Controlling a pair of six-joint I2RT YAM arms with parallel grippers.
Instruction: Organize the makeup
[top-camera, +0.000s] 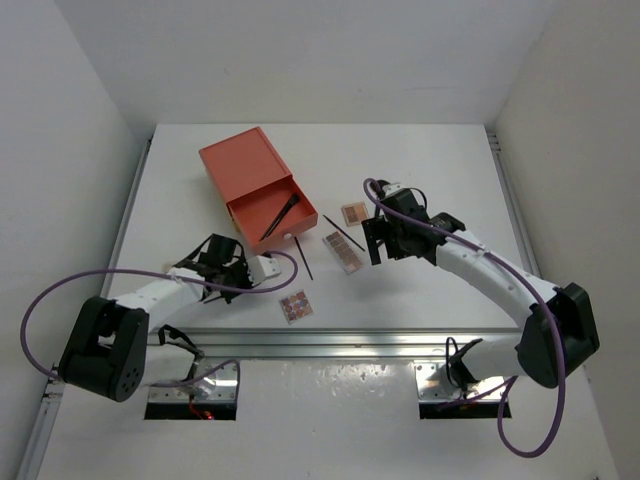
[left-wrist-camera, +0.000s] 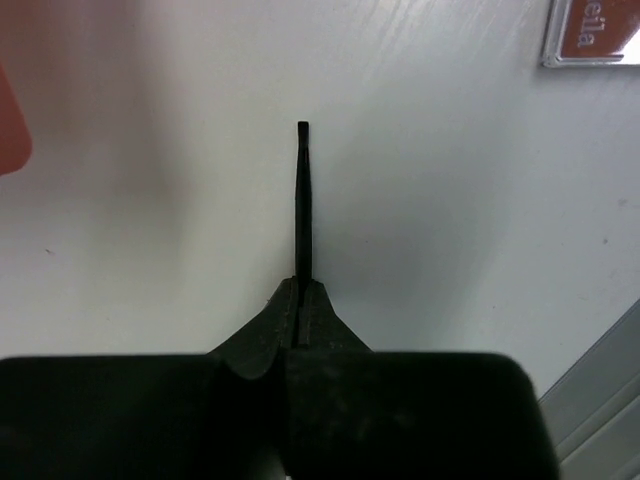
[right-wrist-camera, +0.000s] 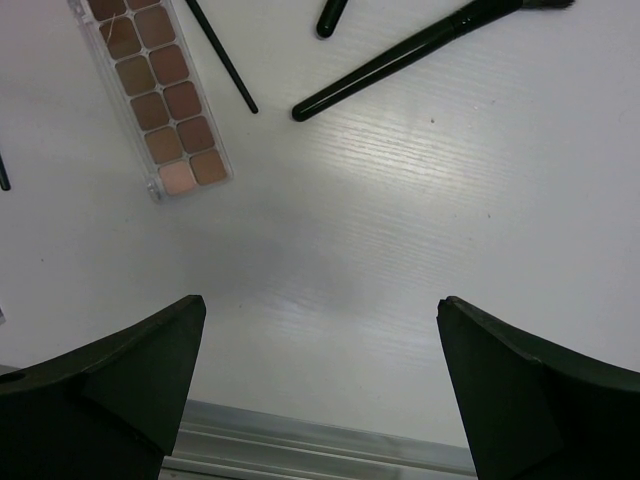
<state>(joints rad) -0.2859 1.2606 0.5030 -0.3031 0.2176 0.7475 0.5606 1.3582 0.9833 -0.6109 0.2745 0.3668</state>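
A thin black stick (left-wrist-camera: 303, 200) is pinched in the closed left gripper (left-wrist-camera: 303, 290) over the white surface (left-wrist-camera: 450, 200), and the right gripper (right-wrist-camera: 320, 305) is seen wide open near a brown palette (right-wrist-camera: 155, 90)

Left wrist: the lower end of the thin stick (left-wrist-camera: 303, 200) is buried between the closed fingers of the left tool (left-wrist-camera: 303, 296). The orange box (left-wrist-camera: 10, 120) is a blurred sliver at the frame's left edge. A labelled item (left-wrist-camera: 596, 34) is cropped top right, print only partly legible. Right wrist: the long palette (right-wrist-camera: 155, 95), the brush (right-wrist-camera: 400, 62) head and a second stick (right-wrist-camera: 222, 55) all run off the top edge. Top view: the held stick is too small to make out.
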